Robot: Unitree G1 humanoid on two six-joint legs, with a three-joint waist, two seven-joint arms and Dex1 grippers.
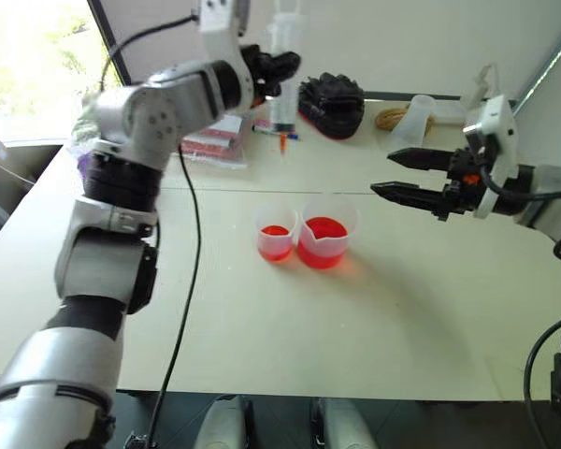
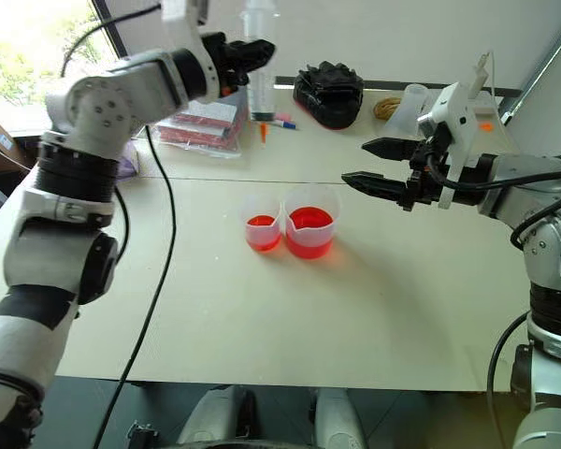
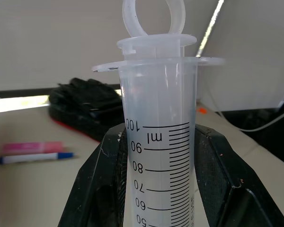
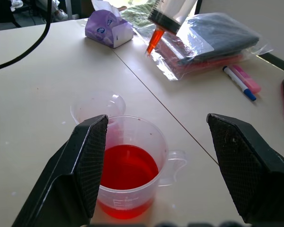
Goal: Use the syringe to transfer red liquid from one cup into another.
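My left gripper (image 1: pixel 279 67) is clamped on the syringe (image 1: pixel 282 79), held upright, tip down, high over the far part of the tabletop (image 1: pixel 262 318), short of the cups. Left wrist view: both fingers (image 3: pixel 97 184) pinch the barrel near the top marks, plunger pushed fully in, barrel looks empty. Orange tip (image 4: pixel 153 41) hangs in air, touching nothing.

My right gripper (image 1: pixel 404 178) is spread wide, empty, hovering level toward the right edge, pointing at the cups, near but apart from them.

Wide cup (image 1: pixel 327 241) with spout sits mid-tabletop, red liquid (image 4: pixel 128 168) filling roughly its lower part. Narrow cup (image 1: pixel 276 234) stands just beside it on my left, touching or nearly so, can't tell which. It also holds some red (image 1: pixel 275 231), shallower.

Progress, my read: syringe is picked up and oriented, that's all. No draw yet judging by the seated plunger. Left: bring the tip down into the wide cup, pull the plunger (right gripper likely does that or steadies), move over the narrow cup, push out.

Other stuff at the far edge: black glove (image 1: pixel 331 103), blue-capped pen (image 4: pixel 236 82), bagged packet (image 4: pixel 208 42), frosted cup (image 1: pixel 413 120), tissue pack (image 4: pixel 108 27). Not involved.
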